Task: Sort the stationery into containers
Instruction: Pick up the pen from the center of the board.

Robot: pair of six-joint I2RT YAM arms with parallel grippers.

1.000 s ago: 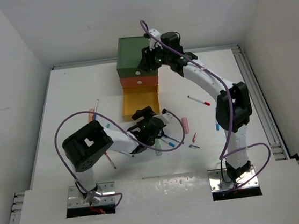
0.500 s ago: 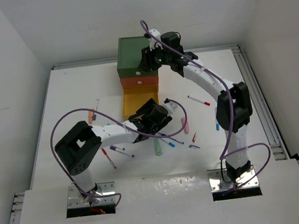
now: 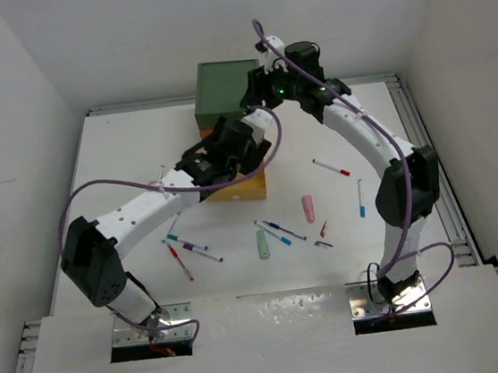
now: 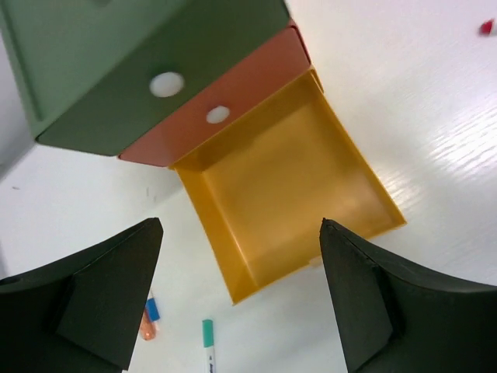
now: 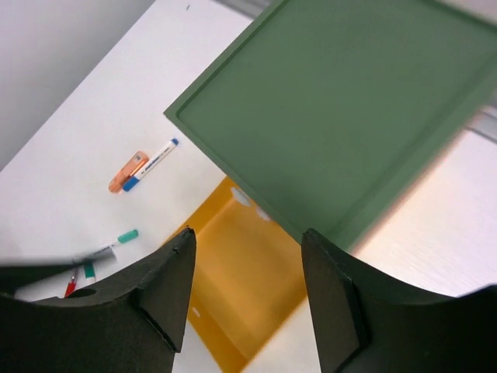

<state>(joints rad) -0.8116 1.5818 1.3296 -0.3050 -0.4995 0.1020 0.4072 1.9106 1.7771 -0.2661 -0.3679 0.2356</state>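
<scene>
The open yellow drawer [image 4: 287,186] is overhung by the left gripper [image 4: 241,229], jaws wide, empty; those of the right gripper [image 5: 248,237] are only partly open; pens [image 3: 331,168] lie scattered on the counter [image 3: 121,165]; one must be grasped next.

The left arm [image 3: 136,219] stretches long and high from its base at the near left, running diagonally toward the middle, with its elbow close above the base. The left hand [image 3: 217,157] points forward and partly down, its fingers [image 4: 109,295] spread wide with nothing between them. The right arm [image 3: 380,153] rises from the near right, bends at the elbow and reaches back and leftward. The right hand [image 3: 261,91] sits high and angled down, parted and empty
</scene>
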